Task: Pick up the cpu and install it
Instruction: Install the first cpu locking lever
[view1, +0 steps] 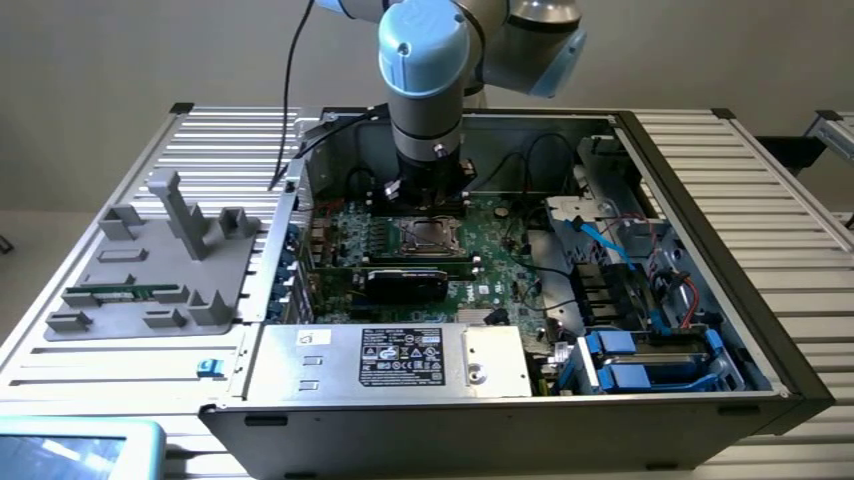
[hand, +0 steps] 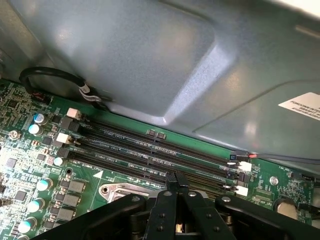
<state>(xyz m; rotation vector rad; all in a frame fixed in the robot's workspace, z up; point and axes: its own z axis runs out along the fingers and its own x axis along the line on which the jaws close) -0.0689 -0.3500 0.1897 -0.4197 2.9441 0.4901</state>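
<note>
- The cpu (view1: 424, 237) is showing in the exterior view as a small flat square chip with a shiny silver metal top.
- It is lying flat, face up, inside the square metal-framed socket (view1: 424, 222) on the green motherboard (view1: 507, 265) of the open computer case (view1: 694, 200).
- It is sitting level and squared with the socket frame, which is bordering it on all sides.
- It is lying just in front of the black memory slots (hand: 150, 150) that are running along the board.
</note>
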